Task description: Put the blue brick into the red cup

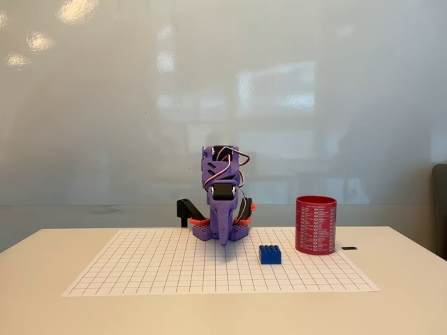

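Observation:
The blue brick lies studs-up on the gridded sheet, right of centre. Just to its right and slightly farther back stands the red cup, upright, with columns of small white text on its side. The purple arm is folded over its base at the back of the sheet, and its gripper points down at the paper, left of the brick and well apart from it. The fingers look pressed together with nothing between them.
A white gridded paper sheet covers the middle of the pale table. A small black object lies right of the cup. A black clamp sits left of the arm's base. A glossy wall stands behind.

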`<state>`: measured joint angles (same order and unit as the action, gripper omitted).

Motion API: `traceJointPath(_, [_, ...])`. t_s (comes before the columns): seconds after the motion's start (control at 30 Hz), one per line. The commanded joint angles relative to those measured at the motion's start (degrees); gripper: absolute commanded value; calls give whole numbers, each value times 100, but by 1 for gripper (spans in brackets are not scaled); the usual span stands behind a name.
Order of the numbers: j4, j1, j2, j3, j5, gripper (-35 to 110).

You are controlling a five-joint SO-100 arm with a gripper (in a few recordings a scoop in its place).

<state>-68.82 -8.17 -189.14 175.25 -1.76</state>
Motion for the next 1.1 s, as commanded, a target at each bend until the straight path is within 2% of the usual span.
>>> traceJointPath(0.0, [26,-70,-9,-193,-97,0])
traceJointPath(0.47, [308,-132,703,-360,-211,0])
traceJointPath(1.07, [18,-26,0,-193,-325,0])
